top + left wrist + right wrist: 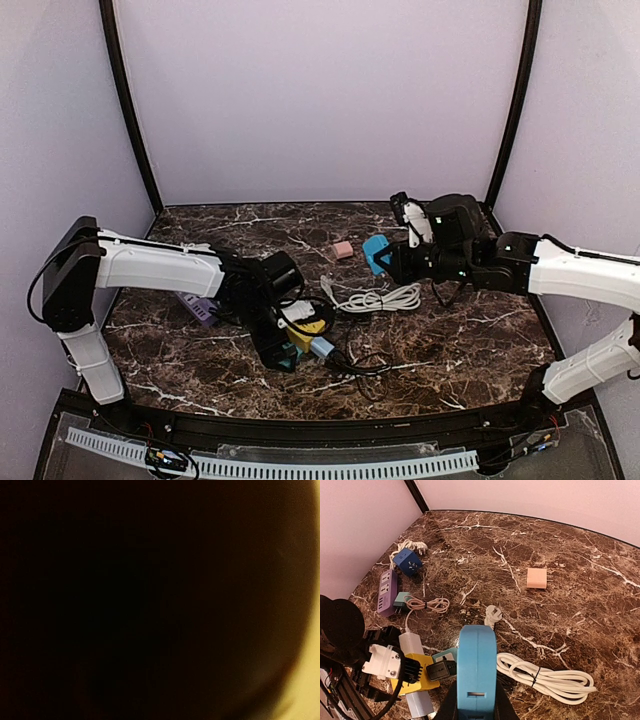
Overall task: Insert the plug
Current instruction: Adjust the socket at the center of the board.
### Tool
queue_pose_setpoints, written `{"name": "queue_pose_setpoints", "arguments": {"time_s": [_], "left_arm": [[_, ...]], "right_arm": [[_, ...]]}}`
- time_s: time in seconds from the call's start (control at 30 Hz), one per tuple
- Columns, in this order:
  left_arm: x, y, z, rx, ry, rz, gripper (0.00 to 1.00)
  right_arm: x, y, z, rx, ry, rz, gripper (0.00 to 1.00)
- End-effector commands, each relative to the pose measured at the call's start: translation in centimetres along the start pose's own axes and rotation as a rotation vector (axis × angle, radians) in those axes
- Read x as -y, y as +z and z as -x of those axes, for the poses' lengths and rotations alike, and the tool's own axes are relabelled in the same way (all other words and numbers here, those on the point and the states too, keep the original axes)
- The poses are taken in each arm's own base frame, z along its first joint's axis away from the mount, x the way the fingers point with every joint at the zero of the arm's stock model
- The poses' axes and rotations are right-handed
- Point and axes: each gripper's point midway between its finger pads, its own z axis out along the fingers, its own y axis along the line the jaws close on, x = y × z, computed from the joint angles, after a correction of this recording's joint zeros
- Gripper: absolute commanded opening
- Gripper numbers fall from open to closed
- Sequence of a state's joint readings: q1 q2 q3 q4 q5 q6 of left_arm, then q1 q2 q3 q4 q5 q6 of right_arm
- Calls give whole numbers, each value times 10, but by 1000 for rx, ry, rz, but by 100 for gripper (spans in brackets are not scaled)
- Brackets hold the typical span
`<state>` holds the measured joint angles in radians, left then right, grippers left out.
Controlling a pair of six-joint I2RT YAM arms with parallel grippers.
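My right gripper (pixel 476 700) is shut on a light blue adapter (pixel 476 670) and holds it above the table; it also shows in the top view (pixel 376 253). A white plug (pixel 492 615) on a coiled white cable (pixel 547 677) lies just beyond it. My left gripper (pixel 280 340) is low over a yellow socket block (pixel 415 677), with a black ribbed finger (pixel 411 669) across its top. A black plug (pixel 440 670) with a black cable lies against the block, beside a teal adapter (pixel 445 656). The left wrist view is almost black, with yellow at its right edge (pixel 312 680).
A pink adapter (pixel 537 578) lies far out. A purple power strip (pixel 386 592), a dark blue adapter (pixel 407 561), and a teal charger (pixel 401 600) with a pink cable lie at the left. A white bar (pixel 412 645) runs under the yellow block.
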<state>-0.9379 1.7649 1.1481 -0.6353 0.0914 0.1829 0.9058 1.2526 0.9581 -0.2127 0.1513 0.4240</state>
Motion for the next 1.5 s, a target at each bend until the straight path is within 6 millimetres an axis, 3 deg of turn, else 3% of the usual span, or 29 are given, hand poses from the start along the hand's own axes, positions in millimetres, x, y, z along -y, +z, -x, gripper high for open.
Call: {"name": "queue_pose_setpoints", "arguments": {"time_s": [0.0,0.13,0.3,0.47,0.6,0.77,0.83,1.0,1.27,1.47], "left_arm": [[-18,4,10,1,-38,78,94],[-40,0,15,46,-53,90,88],[-93,-1,7,53,-67,200,88],[-114,-8,1,65,-39,199,91],[-108,-15,-4,80,61,167,96],[-75,-33,3,190,229,47,97],[-72,-38,7,235,265,41,95],[-93,-20,12,239,193,80,87],[-102,1,4,213,182,96,81],[-97,16,3,202,163,36,66]], "right_arm": [[-9,-10,14,65,22,29,0],[-6,-15,12,74,25,24,0],[-7,-16,14,85,11,29,0],[-11,-11,14,72,-19,42,0],[-23,-6,16,61,-74,94,0],[-43,0,20,56,-165,185,0],[-50,2,21,50,-197,219,0],[-62,7,24,40,-235,269,0],[-64,9,24,42,-246,275,0],[-65,8,24,42,-250,285,0]]}}
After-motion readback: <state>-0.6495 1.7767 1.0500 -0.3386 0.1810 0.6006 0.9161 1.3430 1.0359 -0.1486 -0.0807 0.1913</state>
